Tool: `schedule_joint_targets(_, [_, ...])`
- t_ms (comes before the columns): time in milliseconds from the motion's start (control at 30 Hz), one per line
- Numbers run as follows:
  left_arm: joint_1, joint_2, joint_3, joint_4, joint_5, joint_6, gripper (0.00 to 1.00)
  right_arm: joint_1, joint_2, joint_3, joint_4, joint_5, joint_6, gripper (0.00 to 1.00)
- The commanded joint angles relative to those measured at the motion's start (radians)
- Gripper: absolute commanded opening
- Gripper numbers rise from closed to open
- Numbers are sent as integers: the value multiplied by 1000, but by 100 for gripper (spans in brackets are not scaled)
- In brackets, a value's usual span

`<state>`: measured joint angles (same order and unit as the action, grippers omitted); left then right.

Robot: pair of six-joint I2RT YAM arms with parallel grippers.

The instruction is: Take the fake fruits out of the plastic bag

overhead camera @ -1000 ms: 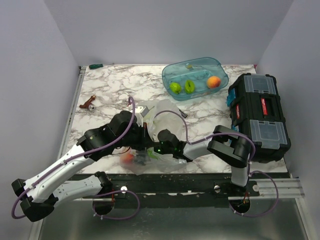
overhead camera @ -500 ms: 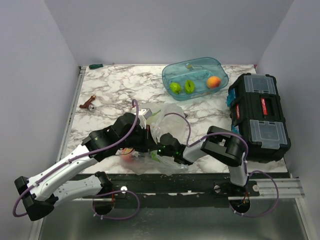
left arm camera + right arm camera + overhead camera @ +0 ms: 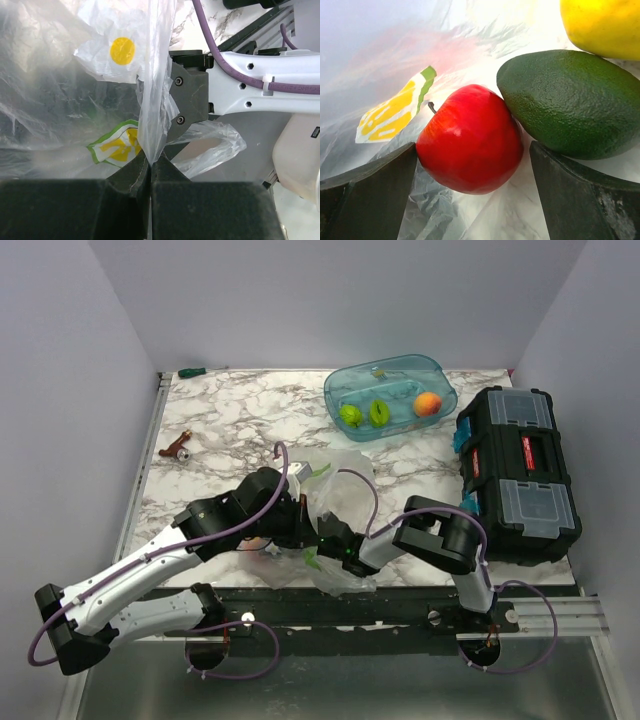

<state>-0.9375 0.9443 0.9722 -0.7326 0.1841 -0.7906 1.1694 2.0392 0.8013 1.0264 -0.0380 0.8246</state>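
Note:
The plastic bag (image 3: 338,502) lies crumpled at the table's near edge, see-through with lemon prints. My left gripper (image 3: 150,161) is shut on a fold of the bag's film (image 3: 152,90) and holds it up. My right gripper (image 3: 474,148) is inside the bag and open, one finger on each side of a red apple (image 3: 470,145). Its left finger (image 3: 370,192) is at the apple's side, and its right finger (image 3: 580,195) stands a little apart from it. A dark green avocado (image 3: 565,105) rests against the apple. A yellow fruit (image 3: 602,25) lies beyond the avocado.
A teal-blue tub (image 3: 435,377) at the back holds two green fruits (image 3: 351,414) and an orange peach (image 3: 428,403). A black toolbox (image 3: 520,475) stands on the right. A green-handled screwdriver (image 3: 192,372) and a small brown tool (image 3: 178,448) lie at the left.
My right gripper has turned inside the bag and opened wider. My left gripper has shifted right, still pinching the bag.

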Motion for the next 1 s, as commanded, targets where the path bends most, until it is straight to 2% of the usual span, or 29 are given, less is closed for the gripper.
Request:
schedule_joint_targets(0, [-7, -17, 22, 33, -2, -1, 0, 20, 17, 2, 10, 128, 29, 91])
schedule_joint_targets(67, [-7, -38, 11, 11, -22, 8, 0, 20, 7, -7, 28, 111, 9, 85])
schedule_joint_targets(133, [-7, -61, 1, -28, -58, 22, 0, 19, -8, -9, 20, 91, -16, 72])
schedule_joint_targets(300, [-7, -129, -1, -181, -203, 73, 0, 20, -64, -42, -9, 50, -59, 51])
schedule_joint_targets(467, [-7, -201, -3, -338, -353, 90, 0, 20, -180, -77, -135, 48, -114, 30])
schedule_joint_targets(667, [-6, -264, -25, -458, -432, 65, 0, 20, -328, -79, -342, 45, -199, 17])
schedule_joint_targets(833, [-7, -280, -65, -472, -446, 62, 0, 20, -443, -101, -459, 46, -240, 10])
schedule_joint_targets(967, [-7, -294, -84, -460, -430, 71, 0, 19, -540, -118, -558, 130, -271, 4])
